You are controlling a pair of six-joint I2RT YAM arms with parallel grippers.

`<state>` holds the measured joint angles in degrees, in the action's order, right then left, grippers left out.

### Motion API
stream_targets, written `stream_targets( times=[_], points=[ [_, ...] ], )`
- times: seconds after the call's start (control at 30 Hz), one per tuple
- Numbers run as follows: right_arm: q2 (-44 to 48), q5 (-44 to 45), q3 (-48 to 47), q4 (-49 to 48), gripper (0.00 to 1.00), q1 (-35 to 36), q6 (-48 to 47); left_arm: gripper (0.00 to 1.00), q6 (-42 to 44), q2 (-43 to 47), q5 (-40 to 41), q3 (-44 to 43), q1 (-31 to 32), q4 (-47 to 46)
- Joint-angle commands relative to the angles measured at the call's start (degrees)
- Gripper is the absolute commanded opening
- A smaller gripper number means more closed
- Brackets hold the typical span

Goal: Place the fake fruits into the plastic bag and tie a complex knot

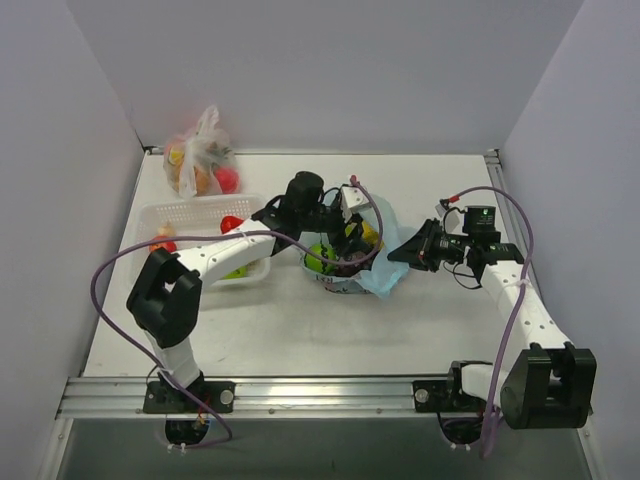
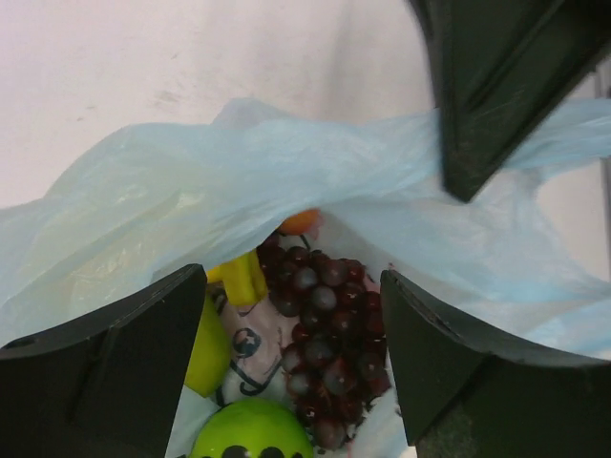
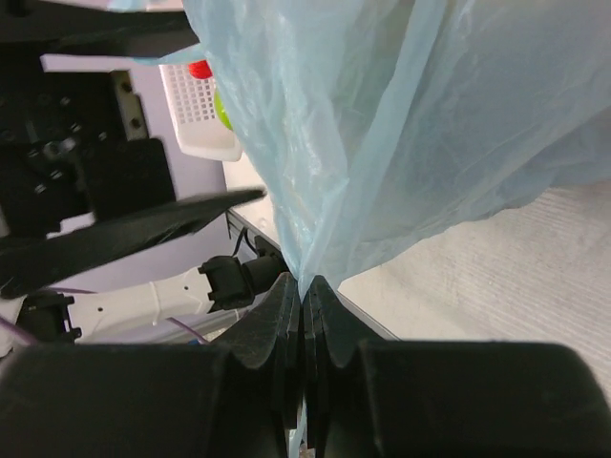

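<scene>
Top view, centre of frame: the plastic bag [image 1: 388, 272] sat on the table [image 1: 300, 330], mouth up, w/ the L gripper [image 1: 350, 238] right over the opening. L wrist cam: L gripper [image 2: 291, 286] had its jaws spread wide w/ nothing btwn them (released, plainly). Fake fruits lay below in the bag [image 2: 172, 191]: dark grapes [image 2: 325, 334] at centre, a green watermelon [image 2: 253, 429] at the bottom edge, a banana [image 2: 243, 277] left of the grapes, and an orange piece [image 2: 301, 221] tucked under the blue rim.

R gripper [image 1: 408, 252], right of centre in the top view, was clenched on the bag's right edge. R wrist cam agreed: R gripper [image 3: 304, 286] had its tips pressed together on a pinch of the blue film [image 3: 430, 114].

Left of centre stood a white basket [image 1: 190, 212] w/ a red piece [image 1: 230, 224] inside. A clear bag [image 1: 200, 165] of fruit sat at upper left.
</scene>
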<state>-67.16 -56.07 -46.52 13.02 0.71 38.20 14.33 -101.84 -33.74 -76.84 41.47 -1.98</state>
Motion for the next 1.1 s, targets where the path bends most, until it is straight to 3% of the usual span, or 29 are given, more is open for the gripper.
stream_targets(
  times=[0.0,0.1,0.23,0.37,0.4,0.5,0.67,0.83,1.07],
  points=[
    [-1.0,0.6,-1.6,-0.8,0.00,-0.5,0.8,0.85,-0.4,6.7,-9.8,-7.5,0.0,10.3],
    [-1.3,1.7,-1.2,-0.8,0.00,-0.4,0.7,0.85,-0.2,12.5,-17.3,-9.0,-1.3,21.6],
    [-0.4,2.9,-0.8,-0.5,0.00,-0.4,0.3,0.85,-2.8,21.8,-18.4,-5.9,-6.9,30.1],
    [-0.2,3.3,-0.3,-0.3,0.00,-0.4,-0.8,0.91,-5.5,28.9,-18.5,-2.8,-20.0,39.0],
    [-0.1,3.6,-0.1,-0.2,0.00,-0.4,-1.1,0.91,-4.7,29.9,-17.9,-3.0,-25.6,41.4],
    [0.4,4.0,0.6,0.4,0.00,-0.4,-2.7,0.92,-0.1,29.9,-8.7,-3.2,-34.6,50.0],
    [1.0,4.6,0.6,2.1,0.00,-0.4,-5.1,0.93,7.3,27.8,0.5,0.8,-43.4,58.6],
    [1.3,5.3,1.1,3.0,0.00,-0.4,-6.0,0.92,8.1,24.7,5.5,6.9,-45.4,59.0],
    [0.9,5.3,1.1,3.1,0.00,-0.4,-6.5,0.91,6.5,21.6,5.8,11.8,-44.3,50.8]
  ],
)
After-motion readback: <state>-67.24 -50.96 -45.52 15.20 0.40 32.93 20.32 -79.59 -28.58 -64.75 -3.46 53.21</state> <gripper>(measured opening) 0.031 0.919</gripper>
